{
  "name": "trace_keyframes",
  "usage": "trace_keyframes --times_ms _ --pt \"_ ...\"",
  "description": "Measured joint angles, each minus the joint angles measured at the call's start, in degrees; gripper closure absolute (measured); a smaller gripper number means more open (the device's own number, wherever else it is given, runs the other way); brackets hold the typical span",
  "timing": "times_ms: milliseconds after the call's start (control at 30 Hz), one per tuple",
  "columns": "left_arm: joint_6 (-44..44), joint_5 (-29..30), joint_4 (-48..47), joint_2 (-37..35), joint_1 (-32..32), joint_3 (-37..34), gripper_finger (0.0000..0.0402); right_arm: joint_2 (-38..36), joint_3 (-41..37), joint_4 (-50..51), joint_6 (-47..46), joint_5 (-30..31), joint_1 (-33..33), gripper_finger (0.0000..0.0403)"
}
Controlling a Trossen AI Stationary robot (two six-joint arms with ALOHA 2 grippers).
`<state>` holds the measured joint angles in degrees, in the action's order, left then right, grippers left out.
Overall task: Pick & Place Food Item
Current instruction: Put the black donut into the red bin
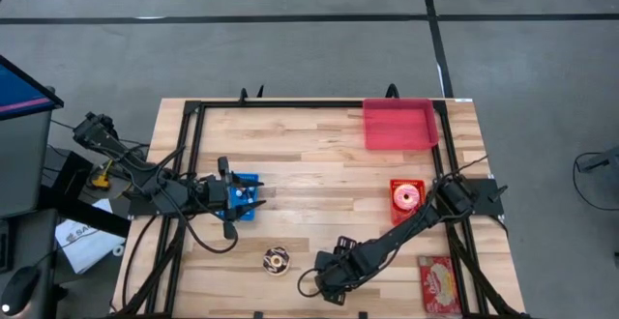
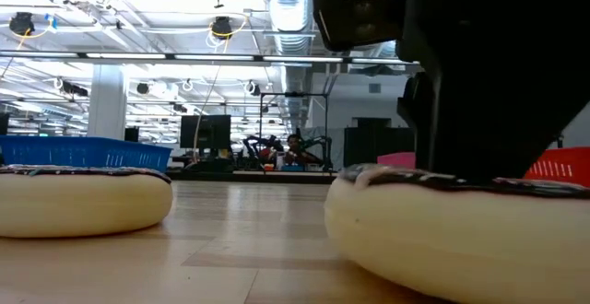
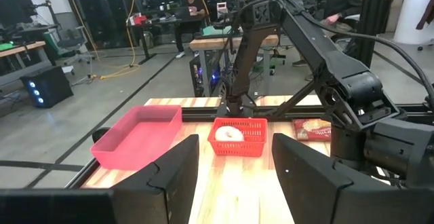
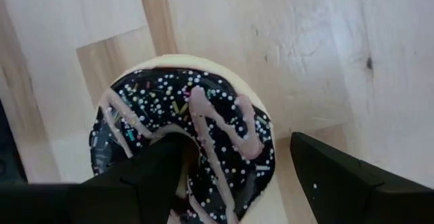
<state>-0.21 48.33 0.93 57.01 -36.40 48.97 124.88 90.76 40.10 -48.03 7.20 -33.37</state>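
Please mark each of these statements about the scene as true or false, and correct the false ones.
1. The right gripper is open above a chocolate donut. True.
2. The red tray holds a donut. False: it looks empty; the pale donut lies in the small red basket.
3. The left gripper is over the blue basket. True.
4. A second chocolate donut lies on the table, left of the right gripper. True.
5. The snack packet lies at the table's left edge. False: it lies near the right front corner.
6. The right gripper has lifted its donut. False: the donut rests on the table.
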Motion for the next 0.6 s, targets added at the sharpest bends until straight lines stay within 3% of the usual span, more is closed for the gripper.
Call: trace_keyframes --times_ms 167,600 --pt "0.0 0.2 0.0 0.0 0.1 0.0 0.022 0.0 0.0 0.0 0.0 -0.3 0.5 0.017" --pt "0.0 0.1 0.0 0.0 0.1 0.0 0.022 0.0 2.6 1.6 0.0 -1.3 2.6 0.0313"
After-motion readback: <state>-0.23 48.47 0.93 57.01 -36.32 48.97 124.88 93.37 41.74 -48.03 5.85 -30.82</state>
